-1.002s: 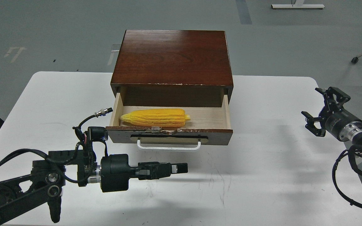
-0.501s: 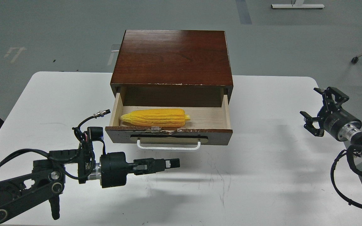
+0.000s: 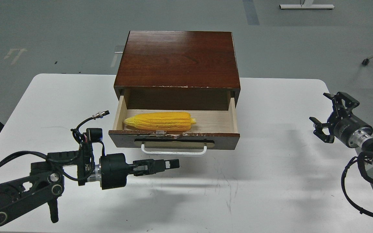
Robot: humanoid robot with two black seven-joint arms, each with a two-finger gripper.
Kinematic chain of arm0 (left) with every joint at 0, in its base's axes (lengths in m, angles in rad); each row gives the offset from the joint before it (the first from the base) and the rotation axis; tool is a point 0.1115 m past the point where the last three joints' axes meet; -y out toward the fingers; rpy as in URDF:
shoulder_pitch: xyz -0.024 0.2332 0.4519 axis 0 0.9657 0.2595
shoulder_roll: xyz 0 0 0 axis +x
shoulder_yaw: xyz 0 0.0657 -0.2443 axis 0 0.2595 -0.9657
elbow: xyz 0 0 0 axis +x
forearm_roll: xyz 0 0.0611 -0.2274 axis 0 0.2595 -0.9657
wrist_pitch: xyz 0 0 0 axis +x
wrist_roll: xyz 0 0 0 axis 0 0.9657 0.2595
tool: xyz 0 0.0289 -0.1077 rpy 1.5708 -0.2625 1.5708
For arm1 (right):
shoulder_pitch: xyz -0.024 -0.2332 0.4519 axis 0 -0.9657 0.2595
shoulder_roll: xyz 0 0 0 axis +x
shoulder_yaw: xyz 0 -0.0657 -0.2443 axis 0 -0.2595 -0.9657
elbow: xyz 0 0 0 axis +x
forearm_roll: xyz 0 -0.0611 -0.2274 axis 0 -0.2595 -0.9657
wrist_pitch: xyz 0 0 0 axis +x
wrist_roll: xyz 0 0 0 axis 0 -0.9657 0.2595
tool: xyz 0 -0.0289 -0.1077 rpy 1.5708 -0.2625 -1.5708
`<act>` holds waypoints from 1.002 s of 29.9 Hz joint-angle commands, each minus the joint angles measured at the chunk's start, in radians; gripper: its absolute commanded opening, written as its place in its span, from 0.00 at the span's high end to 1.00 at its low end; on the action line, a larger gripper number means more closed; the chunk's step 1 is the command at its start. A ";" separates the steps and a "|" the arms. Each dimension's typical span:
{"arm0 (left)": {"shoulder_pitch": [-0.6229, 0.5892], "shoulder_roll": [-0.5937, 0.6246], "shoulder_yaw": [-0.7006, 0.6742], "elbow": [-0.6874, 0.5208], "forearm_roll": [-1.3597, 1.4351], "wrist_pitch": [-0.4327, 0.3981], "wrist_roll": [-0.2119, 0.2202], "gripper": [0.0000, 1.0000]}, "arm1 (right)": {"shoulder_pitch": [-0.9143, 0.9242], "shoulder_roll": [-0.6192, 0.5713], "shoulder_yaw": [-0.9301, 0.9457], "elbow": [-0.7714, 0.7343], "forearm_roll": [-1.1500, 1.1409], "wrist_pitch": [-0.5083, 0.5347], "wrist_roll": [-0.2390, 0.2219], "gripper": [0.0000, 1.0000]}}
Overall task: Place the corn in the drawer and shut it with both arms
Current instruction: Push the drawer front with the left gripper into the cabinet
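The yellow corn [image 3: 160, 121] lies lengthwise in the left and middle of the open drawer [image 3: 174, 139], on its pale wood floor. The drawer is pulled out of the dark brown cabinet [image 3: 177, 60]; its white bar handle [image 3: 173, 151] faces me. My left gripper [image 3: 173, 163] points right, well above the table just in front of and below the handle; its fingers lie together and hold nothing. My right gripper [image 3: 330, 116] hovers at the table's right edge, well clear of the drawer, with its claws spread and empty.
The white table [image 3: 254, 181] carries the cabinet at its back middle. A grey floor lies beyond it. Loose black cables hang from both wrists, with a silver connector [image 3: 99, 114] sticking up left of the drawer front.
My left arm has drawn back leftward and slightly up the view, and its wrist has turned so the gripper looks narrower. The right gripper has shifted only slightly. Corn and drawer have not moved.
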 commanded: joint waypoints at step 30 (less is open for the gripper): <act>-0.129 -0.091 0.002 0.238 0.000 -0.012 0.000 1.00 | 0.001 0.000 0.003 0.002 0.000 0.000 0.000 0.07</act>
